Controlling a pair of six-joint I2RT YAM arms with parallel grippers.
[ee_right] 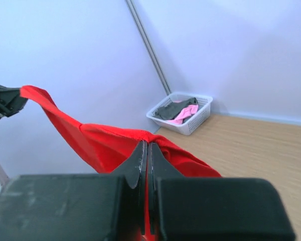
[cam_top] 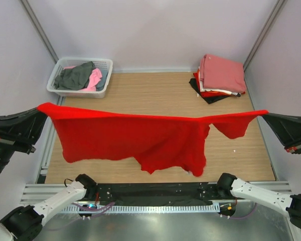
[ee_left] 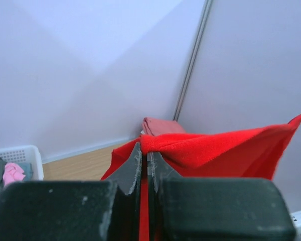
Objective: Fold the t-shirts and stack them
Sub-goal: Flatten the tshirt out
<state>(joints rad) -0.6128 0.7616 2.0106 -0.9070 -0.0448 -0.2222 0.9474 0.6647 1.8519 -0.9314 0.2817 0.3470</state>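
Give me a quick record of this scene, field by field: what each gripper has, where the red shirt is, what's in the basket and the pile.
left gripper: shut on one end of the red t-shirt
right gripper: shut on the shirt's other end
red t-shirt: stretched in the air between both grippers, sagging above the table
basket: far left corner, holding a crumpled grey tee and pink tee
folded stack: far right corner, salmon-pink on top, red and black beneath

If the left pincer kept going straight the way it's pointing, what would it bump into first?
The red t-shirt, bunched right at the tips of the left pincer that pinches it. Past that, the folded pile probably lies in line, though depth is hard to judge.
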